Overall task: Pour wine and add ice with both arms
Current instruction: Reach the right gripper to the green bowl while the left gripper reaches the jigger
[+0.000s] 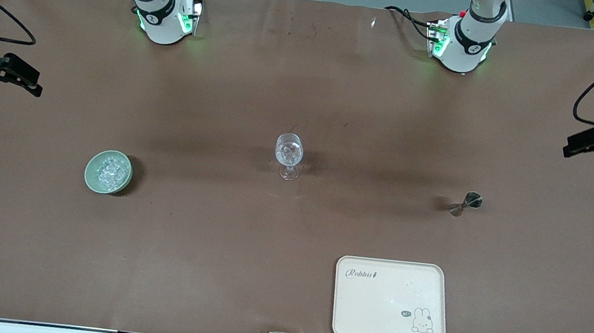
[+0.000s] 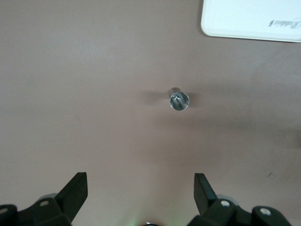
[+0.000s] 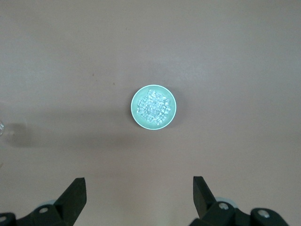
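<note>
I see the small clear glittery ice cubes (image 1: 108, 171) heaped in a pale green round bowl (image 1: 91, 178) on the brown desk (image 1: 212, 235), toward the right arm's end. A clear stemmed glass (image 1: 289, 154) stands upright mid-desk.

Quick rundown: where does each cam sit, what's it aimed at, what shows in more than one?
Front view: high across the table, facing both bases; shows glass, tray, both grippers at the table's ends.
Left wrist view: above the table, looking down at the jigger; open left gripper.
Right wrist view: above the table, looking down at the bowl of ice; open right gripper.
Shared: front and left wrist show jigger and tray; front and right wrist show the bowl.
</note>
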You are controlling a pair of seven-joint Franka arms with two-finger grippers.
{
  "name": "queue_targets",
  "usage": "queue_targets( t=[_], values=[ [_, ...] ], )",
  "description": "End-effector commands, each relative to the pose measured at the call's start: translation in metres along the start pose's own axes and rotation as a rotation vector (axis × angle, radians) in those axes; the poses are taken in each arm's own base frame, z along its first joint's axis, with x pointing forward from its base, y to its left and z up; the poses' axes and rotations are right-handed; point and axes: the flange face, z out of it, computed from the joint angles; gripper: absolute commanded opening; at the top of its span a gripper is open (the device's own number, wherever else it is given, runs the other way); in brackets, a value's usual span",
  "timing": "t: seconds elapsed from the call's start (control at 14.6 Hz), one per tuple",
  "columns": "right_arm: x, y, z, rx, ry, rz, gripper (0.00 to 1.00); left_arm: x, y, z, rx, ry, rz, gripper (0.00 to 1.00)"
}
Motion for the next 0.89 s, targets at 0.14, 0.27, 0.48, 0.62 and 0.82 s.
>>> queue_targets(
  t=[0.14, 0.27, 0.48, 0.62, 0.82],
  values=[
    [-0.001, -0.009, 0.007, 0.024, 0.017, -0.016, 1.0, 0.051, -0.066, 0.084, -0.221, -0.134, -0.228, 1.0],
    [0.0, -0.013, 0.01, 0.024, 0.014, -0.016, 1.0, 0.066, -0.078, 0.117, -0.24, -0.17, -0.317, 1.0],
    [0.004, -0.011, 0.024, 0.024, 0.014, -0.013, 0.99, 0.083, -0.093, 0.176, -0.351, -0.296, -0.516, 1.0],
    [0.007, -0.008, 0.064, 0.023, 0.02, -0.007, 0.99, 0.092, -0.097, 0.216, -0.394, -0.372, -0.582, 1.0],
    [0.019, -0.005, 0.119, 0.022, 0.002, 0.001, 0.99, 0.102, -0.118, 0.275, -0.501, -0.464, -0.729, 1.0]
  ],
)
